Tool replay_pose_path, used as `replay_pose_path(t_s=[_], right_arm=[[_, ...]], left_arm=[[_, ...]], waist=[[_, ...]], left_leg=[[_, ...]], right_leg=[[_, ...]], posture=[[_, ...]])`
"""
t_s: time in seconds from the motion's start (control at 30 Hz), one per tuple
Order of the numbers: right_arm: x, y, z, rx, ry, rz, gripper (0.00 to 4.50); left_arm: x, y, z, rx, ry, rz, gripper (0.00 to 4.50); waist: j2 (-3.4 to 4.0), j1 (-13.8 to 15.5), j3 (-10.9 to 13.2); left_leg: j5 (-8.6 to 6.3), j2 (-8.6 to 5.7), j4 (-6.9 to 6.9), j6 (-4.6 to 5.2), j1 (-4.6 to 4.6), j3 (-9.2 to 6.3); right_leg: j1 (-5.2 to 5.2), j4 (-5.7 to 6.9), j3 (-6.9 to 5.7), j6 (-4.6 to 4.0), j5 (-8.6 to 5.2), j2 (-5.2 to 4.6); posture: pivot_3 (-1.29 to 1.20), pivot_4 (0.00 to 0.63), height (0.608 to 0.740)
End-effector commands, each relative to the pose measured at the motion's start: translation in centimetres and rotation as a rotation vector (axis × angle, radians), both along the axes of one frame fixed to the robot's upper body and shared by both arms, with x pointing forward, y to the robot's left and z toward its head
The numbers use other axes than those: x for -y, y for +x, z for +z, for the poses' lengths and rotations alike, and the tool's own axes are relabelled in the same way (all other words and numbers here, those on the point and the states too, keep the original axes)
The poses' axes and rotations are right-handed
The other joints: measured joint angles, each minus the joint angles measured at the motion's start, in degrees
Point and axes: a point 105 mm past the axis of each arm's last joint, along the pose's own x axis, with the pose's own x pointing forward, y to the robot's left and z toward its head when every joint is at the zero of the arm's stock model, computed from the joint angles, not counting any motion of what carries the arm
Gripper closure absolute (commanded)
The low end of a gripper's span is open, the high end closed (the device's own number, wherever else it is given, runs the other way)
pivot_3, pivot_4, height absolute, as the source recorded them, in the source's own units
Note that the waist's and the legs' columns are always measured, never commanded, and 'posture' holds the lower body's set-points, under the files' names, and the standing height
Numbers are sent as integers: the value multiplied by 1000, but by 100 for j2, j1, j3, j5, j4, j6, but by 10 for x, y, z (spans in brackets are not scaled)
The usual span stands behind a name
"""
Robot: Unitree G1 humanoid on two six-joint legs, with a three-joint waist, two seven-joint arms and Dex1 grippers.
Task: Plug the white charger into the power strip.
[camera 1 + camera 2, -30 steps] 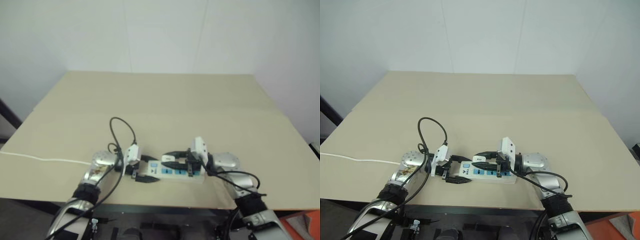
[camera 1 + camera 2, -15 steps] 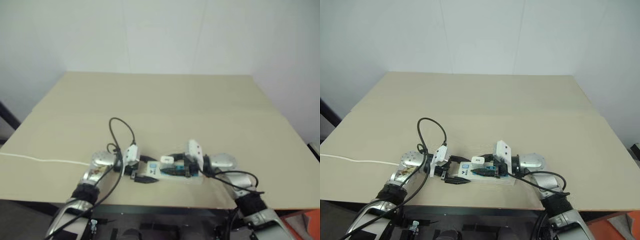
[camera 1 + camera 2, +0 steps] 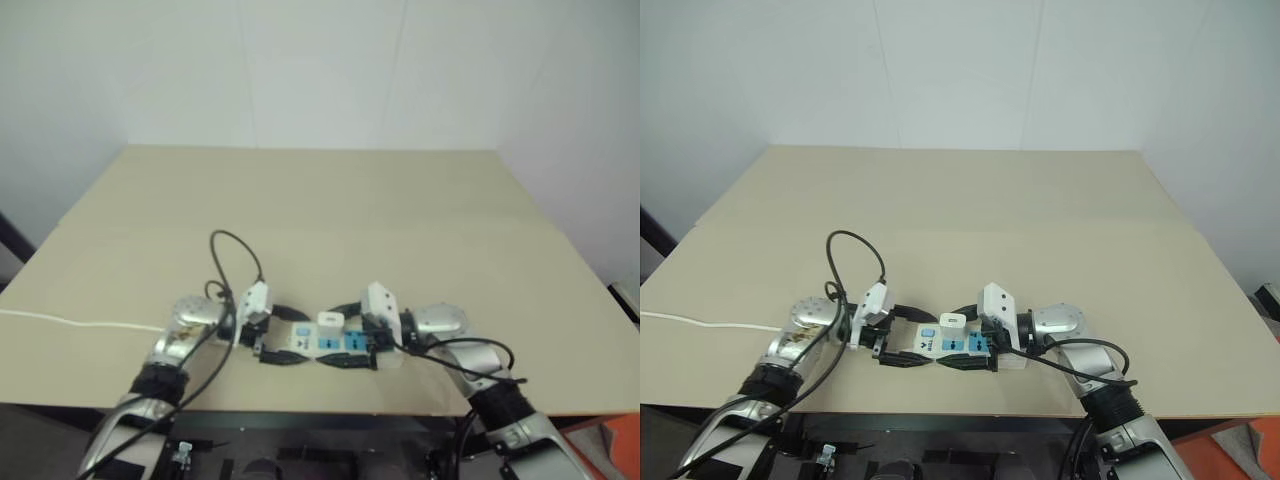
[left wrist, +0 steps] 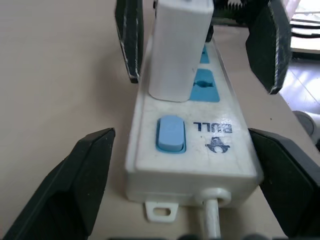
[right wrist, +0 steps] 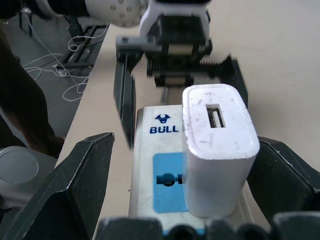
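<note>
While both claws stand released around it, the power strip point(image 3: 958, 347) lies near the table's point(image 3: 970, 210) front edge, left gripper point(image 3: 902, 340) and right gripper point(image 3: 965, 340) facing each other. From the left wrist, the white charger point(image 4: 177, 47) stands upright in a socket beside the switch point(image 4: 170, 134). From the right wrist, wide black fingers point(image 5: 80, 185) flank it; a careless pull-away could clip the charger loose.

Lab: bare table point(image 3: 940, 200), blank white wall point(image 3: 940, 70)
</note>
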Motion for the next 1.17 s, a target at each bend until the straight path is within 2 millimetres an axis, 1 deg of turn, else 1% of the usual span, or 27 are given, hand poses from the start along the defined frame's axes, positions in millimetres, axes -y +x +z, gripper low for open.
replay_pose_path(t_s=[0.03,0.1,0.2,0.3,0.33,0.37,0.4,0.53,0.63,0.73,0.87,1.17], right_arm=[[22,5,9,12,-5,-63,0],[37,7,28,57,9,-89,0],[63,6,53,116,11,-128,0],[86,-2,72,141,-4,-157,0],[95,-5,77,144,-14,-168,0],[108,-8,79,147,-35,-191,0],[116,-10,81,148,-50,-207,0],[142,-13,82,146,-91,-281,0],[161,-19,82,125,-111,-334,0],[169,-25,79,113,-122,-355,0],[170,-27,75,103,-129,-366,0],[170,-27,74,105,-133,-381,0]], left_arm=[[-10,-2,34,60,-34,-7,17],[-16,-6,41,72,-26,-2,17],[-23,-13,54,74,-53,9,17],[-33,-19,65,65,-61,33,17],[-40,-21,68,64,-57,50,17],[-49,-21,70,64,-41,76,17],[-56,-22,72,65,-30,94,17],[-78,-23,75,62,2,169,17],[-98,-30,73,41,48,206,17],[-105,-34,69,34,68,220,17],[-101,-35,69,39,47,221,17],[-96,-32,66,41,40,215,17]], waist=[[2,4,2],[4,33,10],[6,38,17],[2,28,36],[4,23,38],[4,13,47],[2,5,52],[2,1,60],[2,1,69],[3,8,86],[1,17,88],[1,12,89]], left_leg=[[0,0,0,0,-2,0],[0,-2,1,0,-11,0],[0,-6,3,0,-55,2],[-1,-2,-1,1,-67,0],[-1,-1,-3,1,-67,0],[-1,-1,-3,1,-67,0],[-1,-1,-3,1,-65,1],[-1,0,-2,1,-54,9],[-1,1,-2,2,-54,11],[-1,1,-4,2,-60,12],[-1,1,-3,2,-58,14],[-1,2,-3,1,-59,17]], right_leg=[[-2,1,0,0,0,0],[-8,-1,0,1,-1,-3],[-55,0,1,-1,1,-8],[-73,9,0,-25,10,-5],[-73,9,-1,-25,9,-3],[-73,10,0,-24,8,-3],[-73,10,1,-13,2,-4],[-67,9,7,-6,-4,-3],[-66,5,9,-5,-6,-3],[-72,5,10,-7,-11,-4],[-69,7,10,-6,-10,-4],[-71,6,12,-6,-10,-4]], posture=[[0,150,740],[0,150,740],[0,150,740],[0,150,740],[0,150,740],[0,150,740],[0,150,740],[0,150,740],[0,150,740],[0,150,740],[0,150,740],[0,150,740]])
